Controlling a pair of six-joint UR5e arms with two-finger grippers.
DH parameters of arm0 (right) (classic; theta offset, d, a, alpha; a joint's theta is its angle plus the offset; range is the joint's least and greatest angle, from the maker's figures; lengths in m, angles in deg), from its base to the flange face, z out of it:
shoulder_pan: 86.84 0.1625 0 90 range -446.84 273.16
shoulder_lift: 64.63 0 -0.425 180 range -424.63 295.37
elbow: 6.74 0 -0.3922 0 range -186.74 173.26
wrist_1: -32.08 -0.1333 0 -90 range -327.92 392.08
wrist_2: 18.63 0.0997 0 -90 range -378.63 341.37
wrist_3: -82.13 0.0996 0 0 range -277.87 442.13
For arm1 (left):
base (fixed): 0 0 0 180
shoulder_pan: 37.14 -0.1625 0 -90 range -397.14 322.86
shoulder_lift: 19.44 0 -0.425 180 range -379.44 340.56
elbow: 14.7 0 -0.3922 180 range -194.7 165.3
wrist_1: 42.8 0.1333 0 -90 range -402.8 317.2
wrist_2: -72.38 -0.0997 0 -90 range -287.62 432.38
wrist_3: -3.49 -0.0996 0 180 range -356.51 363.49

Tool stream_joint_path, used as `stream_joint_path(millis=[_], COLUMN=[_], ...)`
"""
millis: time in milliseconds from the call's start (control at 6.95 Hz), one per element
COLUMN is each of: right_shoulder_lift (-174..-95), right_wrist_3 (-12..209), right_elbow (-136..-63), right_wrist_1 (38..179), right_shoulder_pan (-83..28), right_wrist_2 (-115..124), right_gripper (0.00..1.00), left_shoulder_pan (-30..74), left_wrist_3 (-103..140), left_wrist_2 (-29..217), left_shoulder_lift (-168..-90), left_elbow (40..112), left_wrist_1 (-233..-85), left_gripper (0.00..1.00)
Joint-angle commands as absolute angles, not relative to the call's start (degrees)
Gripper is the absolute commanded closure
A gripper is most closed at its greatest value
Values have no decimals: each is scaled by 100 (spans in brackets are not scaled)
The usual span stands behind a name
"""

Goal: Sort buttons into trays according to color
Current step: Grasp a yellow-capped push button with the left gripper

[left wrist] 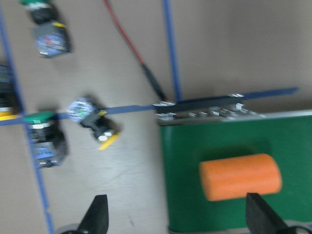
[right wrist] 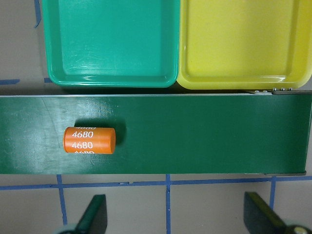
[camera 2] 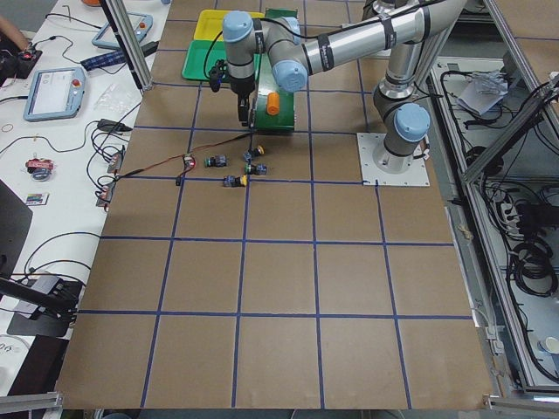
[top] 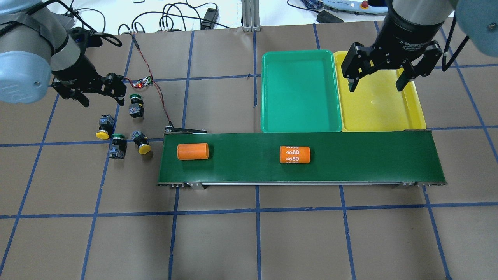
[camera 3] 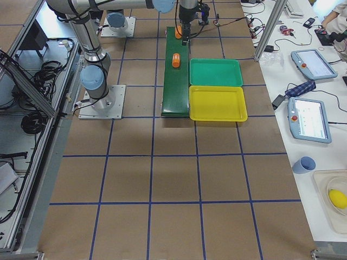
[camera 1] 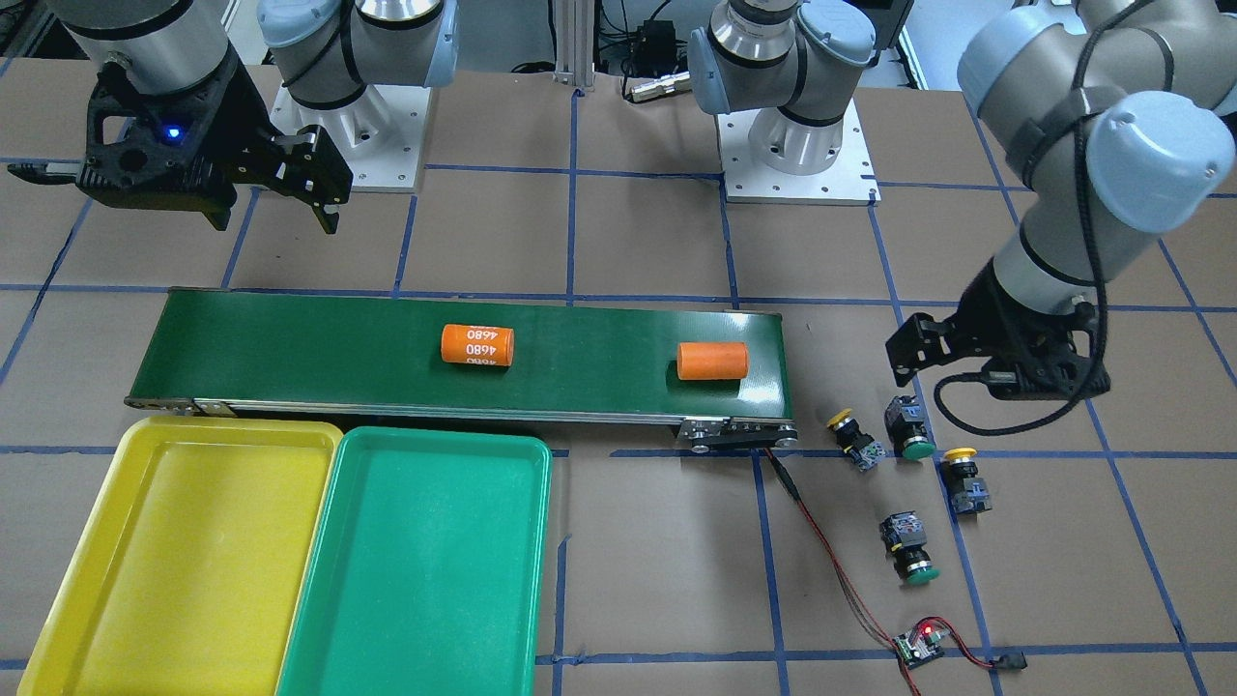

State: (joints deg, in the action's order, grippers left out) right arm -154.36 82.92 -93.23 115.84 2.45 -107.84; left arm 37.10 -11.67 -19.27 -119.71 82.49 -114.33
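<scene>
Right pincer (top: 375,86) reads "2F Adaptive", one orange cylinder (top: 294,154) "4680".

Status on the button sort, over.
Left gripper open, near the buttons. Right gripper open, raised, empty. All four buttons on the table; green tray, yellow tray empty. Red wire runs close by.

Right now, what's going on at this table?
Sorting hasn't started. All four buttons lie on the table past the conveyor belt's end, and the green tray and yellow tray are empty. The left gripper hangs open near the buttons, holding nothing; the right gripper hangs open at the trays' end.
</scene>
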Motion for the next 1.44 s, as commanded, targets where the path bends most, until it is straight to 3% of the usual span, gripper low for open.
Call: stream_joint_path(millis=[0, 432, 1008, 1152, 1296], right_shoulder_lift=[-15437, -15437, -15437, -15437, -15437], right_wrist_3=[8292, 8292, 8292, 8292, 8292], right_elbow=[-9323, -9323, -9323, -9323, -9323], right_wrist_1=[11584, 11584, 11584, 11584, 11584], right_shoulder_pan=[237, 237, 237, 237, 237], right_wrist_2=[-10784, -10784, -10784, -10784, -10784], right_gripper=[0, 0, 0, 0, 0], left_shoulder_pan=[3021, 2772, 2807, 2807, 2807], left_wrist_3=[-1968, -2236, -2244, -2244, -2244], left_wrist_2=[-1938, -1850, -1771, -1771, -1771], left_shoulder_lift=[-12672, -13456, -13843, -13940, -13993], left_elbow=[8181, 8232, 8303, 8294, 8294], left_wrist_1=[-10593, -9757, -9817, -9817, -9825], left_gripper=[0, 0, 0, 5, 34])
